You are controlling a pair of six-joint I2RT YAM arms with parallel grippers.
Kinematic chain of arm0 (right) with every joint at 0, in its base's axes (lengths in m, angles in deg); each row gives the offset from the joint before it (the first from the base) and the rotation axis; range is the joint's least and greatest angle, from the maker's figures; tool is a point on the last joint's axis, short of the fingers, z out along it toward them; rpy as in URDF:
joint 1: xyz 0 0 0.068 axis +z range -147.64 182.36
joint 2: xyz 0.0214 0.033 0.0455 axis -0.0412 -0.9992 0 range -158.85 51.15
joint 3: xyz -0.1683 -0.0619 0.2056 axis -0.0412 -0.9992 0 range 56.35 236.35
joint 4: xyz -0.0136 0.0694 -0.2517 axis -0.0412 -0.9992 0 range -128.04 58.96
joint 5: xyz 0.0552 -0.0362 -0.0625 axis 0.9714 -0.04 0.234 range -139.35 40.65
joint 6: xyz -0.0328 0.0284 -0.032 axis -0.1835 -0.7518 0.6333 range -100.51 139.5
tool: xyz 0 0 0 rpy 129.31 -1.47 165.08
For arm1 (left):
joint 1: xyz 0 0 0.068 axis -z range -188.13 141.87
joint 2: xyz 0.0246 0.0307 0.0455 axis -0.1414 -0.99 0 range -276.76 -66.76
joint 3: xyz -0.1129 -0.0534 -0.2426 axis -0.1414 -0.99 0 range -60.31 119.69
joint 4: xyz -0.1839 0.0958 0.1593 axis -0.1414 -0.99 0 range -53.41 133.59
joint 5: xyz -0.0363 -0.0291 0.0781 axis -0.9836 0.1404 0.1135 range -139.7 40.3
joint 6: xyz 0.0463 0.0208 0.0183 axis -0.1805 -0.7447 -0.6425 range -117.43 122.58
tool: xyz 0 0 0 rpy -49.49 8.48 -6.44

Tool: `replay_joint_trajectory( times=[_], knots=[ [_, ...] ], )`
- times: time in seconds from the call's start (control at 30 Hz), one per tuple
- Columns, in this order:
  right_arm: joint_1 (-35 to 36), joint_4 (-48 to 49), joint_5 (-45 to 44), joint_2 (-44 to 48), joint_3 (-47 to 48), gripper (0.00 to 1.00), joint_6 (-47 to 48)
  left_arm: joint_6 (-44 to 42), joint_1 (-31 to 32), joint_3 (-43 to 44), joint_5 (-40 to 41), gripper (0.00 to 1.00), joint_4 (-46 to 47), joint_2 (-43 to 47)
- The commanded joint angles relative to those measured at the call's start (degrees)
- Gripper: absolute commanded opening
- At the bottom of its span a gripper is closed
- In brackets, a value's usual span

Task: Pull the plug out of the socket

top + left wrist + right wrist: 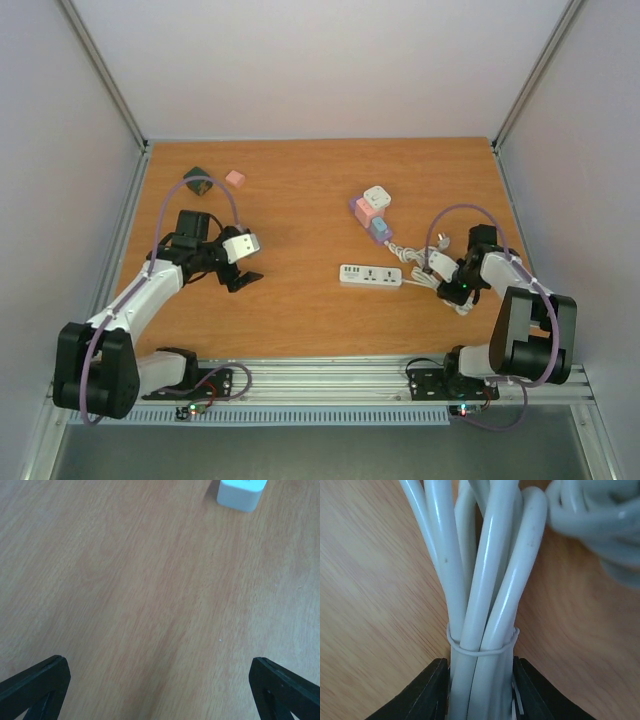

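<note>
well, at the left, the left gripper (pixel 243 279) hangs with jaws spread wide above the wooden table (pixel 300 320). mid-table lies the white power strip (pixel 370 276), with a cluster of coloured plug blocks (pixel 370 212) behind it, apart. rightmost, the right gripper (pixel 480 697) clamps a tied white cable bundle (pixel 485 595).

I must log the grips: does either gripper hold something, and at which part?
The right gripper is shut on the cable bundle, right by its tie. The left gripper is open and holds nothing.
</note>
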Motion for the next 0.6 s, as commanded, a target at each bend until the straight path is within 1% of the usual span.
replay_joint_trajectory(
  times=[0.0,0.17,0.27,0.3,0.37,0.4,0.5,0.53,0.57],
  knots=[
    [-6.63,2.12,-10.21,-1.75,0.53,0.38,16.96,1.93,-0.27,1.49,-2.21,1.00,3.35,-1.23],
    [-12.66,6.46,-11.54,-5.41,2.77,0.40,26.81,3.16,-0.27,2.44,-3.01,1.00,3.77,-2.42],
    [-14.75,8.20,-13.43,-7.97,4.53,0.45,29.73,3.52,-0.27,3.31,-3.18,1.00,3.37,-2.99],
    [-15.25,8.53,-13.72,-8.48,4.68,0.49,30.06,3.64,-0.27,3.52,-3.22,1.00,3.40,-3.06],
    [-15.47,8.44,-13.41,-8.58,5.17,0.72,29.44,3.79,-0.27,3.75,-3.17,1.00,3.50,-2.94],
    [-15.47,7.56,-12.65,-8.10,5.59,0.79,28.93,3.87,-0.27,3.86,-3.05,1.00,3.63,-2.92],
    [-15.47,2.25,-7.70,-6.89,9.03,0.85,27.18,3.93,-0.27,4.14,-2.53,1.00,4.21,-3.17],
    [-15.47,-0.22,-5.99,-6.90,10.84,0.88,26.11,4.13,-0.27,4.26,-2.24,1.00,4.56,-3.32],
    [-15.47,-2.76,-4.13,-7.18,13.27,0.93,24.71,4.44,-0.27,4.40,-2.05,1.00,4.96,-3.44]
  ],
)
